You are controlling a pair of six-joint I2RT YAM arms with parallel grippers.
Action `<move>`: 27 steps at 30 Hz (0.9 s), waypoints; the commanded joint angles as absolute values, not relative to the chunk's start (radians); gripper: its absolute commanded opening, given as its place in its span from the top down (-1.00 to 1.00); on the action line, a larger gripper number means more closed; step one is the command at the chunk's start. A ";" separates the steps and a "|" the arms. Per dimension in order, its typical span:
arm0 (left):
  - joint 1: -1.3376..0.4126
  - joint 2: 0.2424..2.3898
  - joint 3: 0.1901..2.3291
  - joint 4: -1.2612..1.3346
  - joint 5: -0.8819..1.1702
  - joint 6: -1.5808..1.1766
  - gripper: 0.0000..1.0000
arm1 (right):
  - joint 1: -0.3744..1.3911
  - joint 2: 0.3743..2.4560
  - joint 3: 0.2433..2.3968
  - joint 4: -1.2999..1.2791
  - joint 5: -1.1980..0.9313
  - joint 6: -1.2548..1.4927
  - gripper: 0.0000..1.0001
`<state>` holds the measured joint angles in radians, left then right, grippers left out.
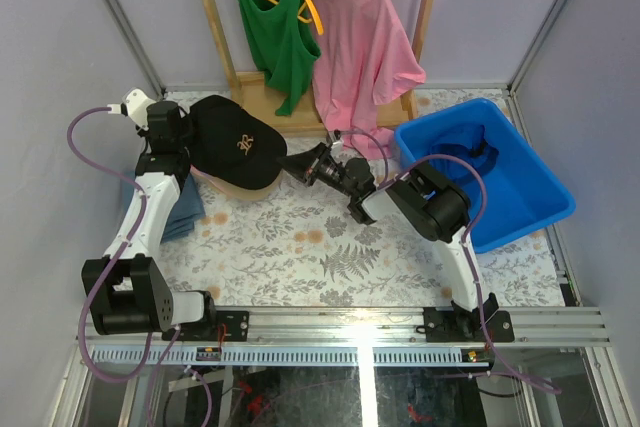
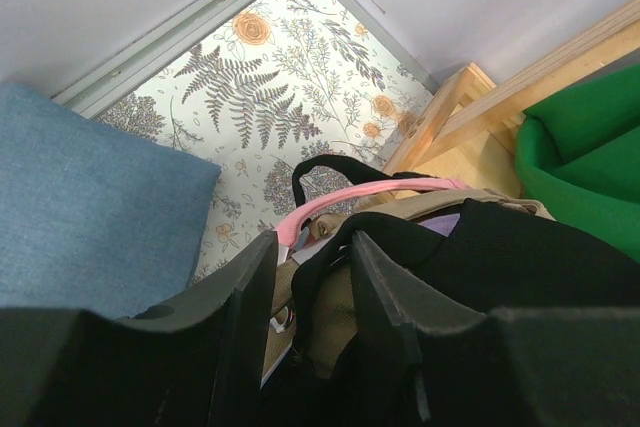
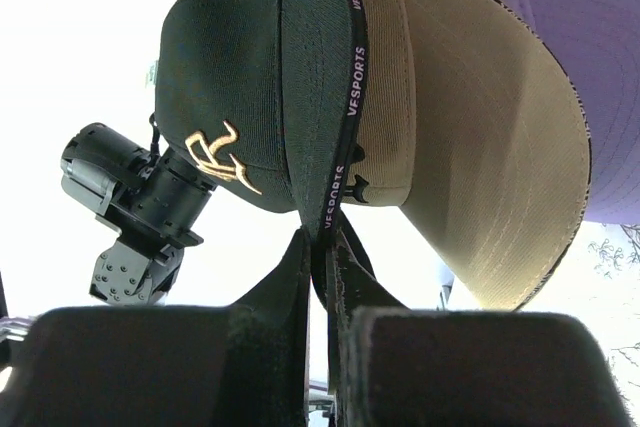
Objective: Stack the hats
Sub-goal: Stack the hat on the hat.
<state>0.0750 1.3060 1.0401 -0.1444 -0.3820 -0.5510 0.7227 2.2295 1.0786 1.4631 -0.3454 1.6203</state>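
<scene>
I have the right gripper [image 3: 322,247] pinched shut on the brim of the black cap [image 1: 235,147] and the left gripper [image 2: 312,277] clamped on its back, atop the tan cap [image 3: 470,147] at the table's left rear; I should lower both evenly, brims aligned, before letting go.

The word "VESPORTS" is printed in pale letters along a narrow black band [image 3: 352,77] at the brim edge of the black fabric baseball cap [image 3: 230,67]. A gold embroidered emblem [image 3: 218,155] on the cap's front looks like a stylized "R".
</scene>
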 commanded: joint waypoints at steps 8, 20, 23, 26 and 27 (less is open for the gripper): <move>0.066 1.305 1.009 -0.135 -0.360 -0.574 0.27 | 0.766 2.329 0.989 1.418 -0.180 1.720 1.00; 0.066 1.315 1.002 -0.126 -0.351 -0.574 0.26 | 0.775 2.400 1.058 1.246 -0.101 1.724 1.00; 0.067 1.313 0.998 -0.122 -0.351 -0.574 0.26 | 0.775 2.412 1.085 1.196 -0.095 1.720 1.00; 0.067 1.307 0.996 -0.117 -0.353 -0.575 0.26 | 0.776 2.426 1.104 1.170 -0.091 1.714 1.00; 0.067 1.307 0.994 -0.117 -0.352 -0.575 0.26 | 0.776 2.428 1.113 1.156 -0.089 1.709 1.00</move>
